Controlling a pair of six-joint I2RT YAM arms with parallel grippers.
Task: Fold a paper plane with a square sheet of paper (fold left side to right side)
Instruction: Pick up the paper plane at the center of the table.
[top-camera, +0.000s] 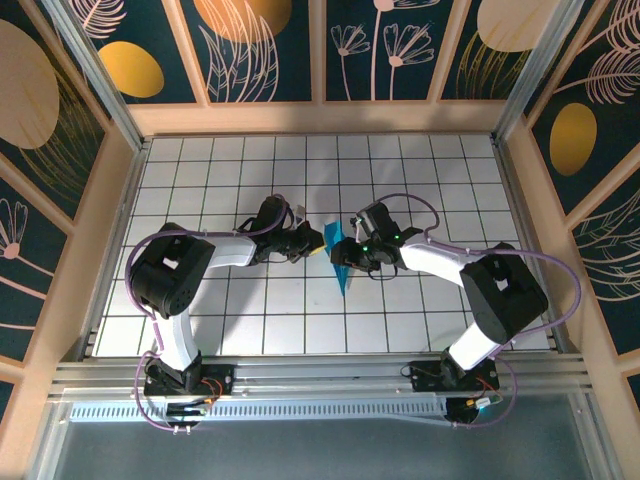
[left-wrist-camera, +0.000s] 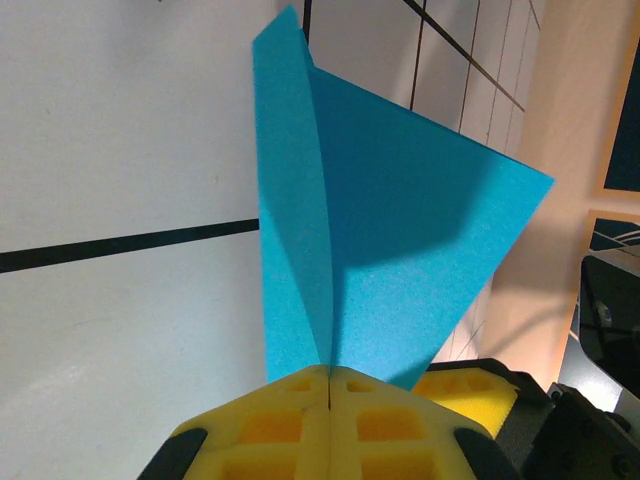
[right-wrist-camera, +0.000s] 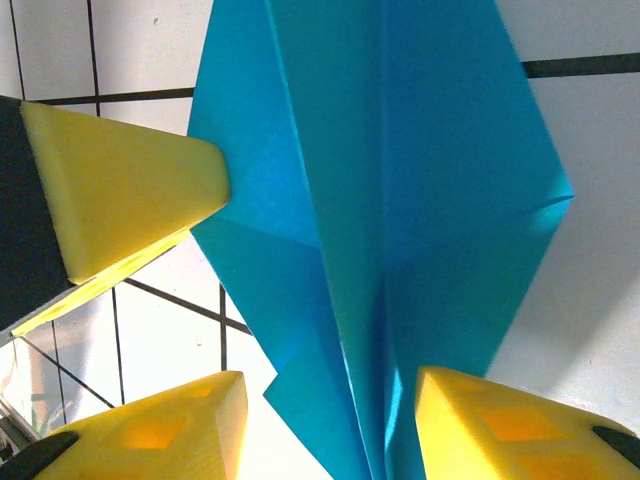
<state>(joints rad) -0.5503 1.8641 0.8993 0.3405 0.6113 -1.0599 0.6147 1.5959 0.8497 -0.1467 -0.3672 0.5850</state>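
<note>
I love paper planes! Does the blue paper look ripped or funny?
Nothing stands out. The paper looks creased, not torn; the left gripper pinches it, and the right gripper straddles it, open.

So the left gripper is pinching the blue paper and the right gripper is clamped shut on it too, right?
Not quite. The right gripper is open: the right wrist view shows its jaws apart, the folded blue paper running between them. The left gripper is indeed pinching the paper.
</note>
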